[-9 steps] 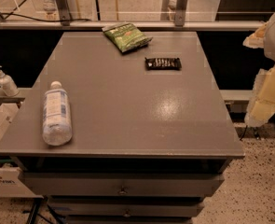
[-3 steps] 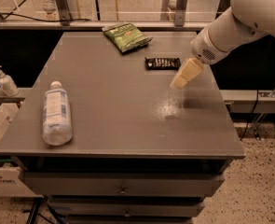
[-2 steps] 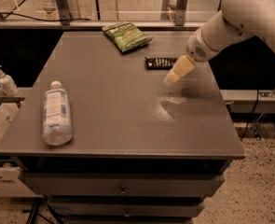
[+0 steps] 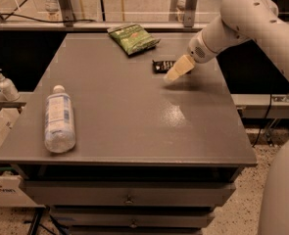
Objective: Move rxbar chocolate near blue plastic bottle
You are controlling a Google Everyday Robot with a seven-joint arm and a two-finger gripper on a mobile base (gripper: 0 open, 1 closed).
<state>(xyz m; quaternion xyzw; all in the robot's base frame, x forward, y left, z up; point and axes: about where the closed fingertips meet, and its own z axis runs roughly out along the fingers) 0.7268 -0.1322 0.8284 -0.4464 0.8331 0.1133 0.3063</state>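
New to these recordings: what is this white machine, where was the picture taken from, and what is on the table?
The white machine is a robot arm on a mobile base; its tan tip is the gripper, the part that grasps. One camera looks down on the grey table from its front. On it lie a black snack bar, a green snack bag behind it, and a clear bottle on its side at the picture's left. A pump dispenser stands beside the table. The gripper is at the bar's right end; nothing is lifted.
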